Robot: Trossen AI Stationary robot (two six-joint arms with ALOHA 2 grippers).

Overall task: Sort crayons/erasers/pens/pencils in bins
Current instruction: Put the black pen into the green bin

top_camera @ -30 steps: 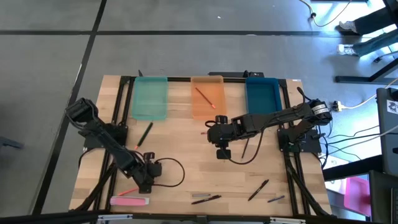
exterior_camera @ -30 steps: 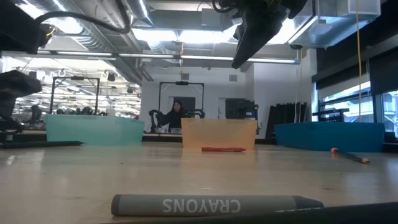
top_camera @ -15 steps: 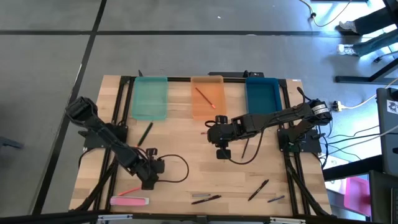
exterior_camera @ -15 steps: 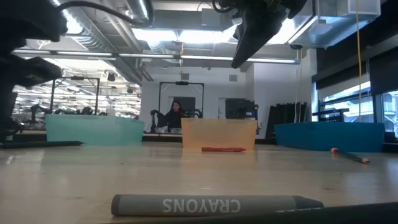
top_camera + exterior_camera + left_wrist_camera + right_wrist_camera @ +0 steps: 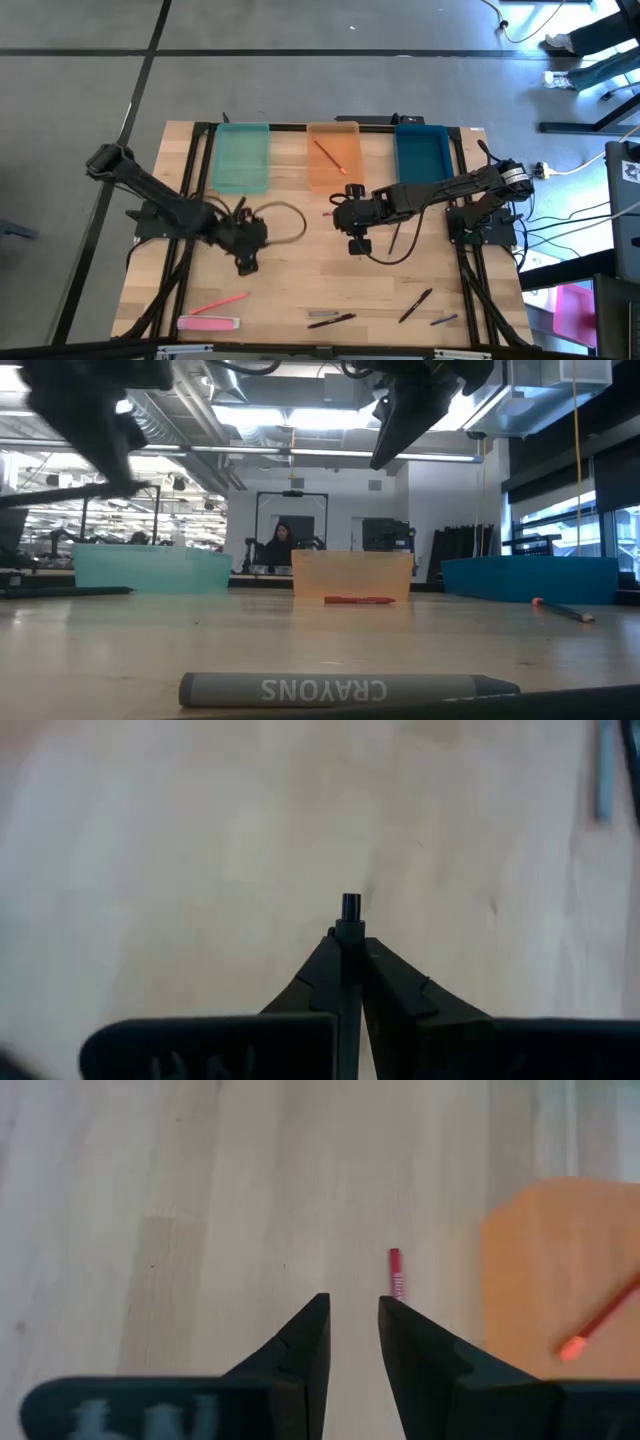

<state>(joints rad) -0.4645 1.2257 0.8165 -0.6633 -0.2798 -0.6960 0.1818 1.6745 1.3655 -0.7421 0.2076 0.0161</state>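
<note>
My left gripper (image 5: 246,260) hangs over the table's left middle, in front of the teal bin (image 5: 242,158), and is shut on a slim black pen (image 5: 350,906). Over the middle of the table my right gripper (image 5: 357,245) stands open, with nothing between its fingers (image 5: 353,1305). The orange bin (image 5: 333,168) holds a red pencil (image 5: 328,155); the blue bin (image 5: 421,155) stands to its right. A pink pencil (image 5: 226,300) and the pink eraser (image 5: 208,323) lie at the near left. A red crayon (image 5: 396,1272) lies beside the orange bin (image 5: 560,1270). My left gripper pinches the black pen between its two fingers. A long part of it (image 5: 350,904) sticks out from the fingers. The fingers slant downward and the pen is lifted clear of the table.
Near the front edge lie a grey crayon (image 5: 350,688), black pens (image 5: 335,320) (image 5: 415,305) and a small grey stick (image 5: 445,320). A black cable loops beside the left arm (image 5: 285,225). Bare wood lies between the two grippers.
My left gripper has risen from the near left of the table, beside the pink pencil, and gone toward the far edge and the teal bin, staying shut. The pink pencil now shows at full length.
</note>
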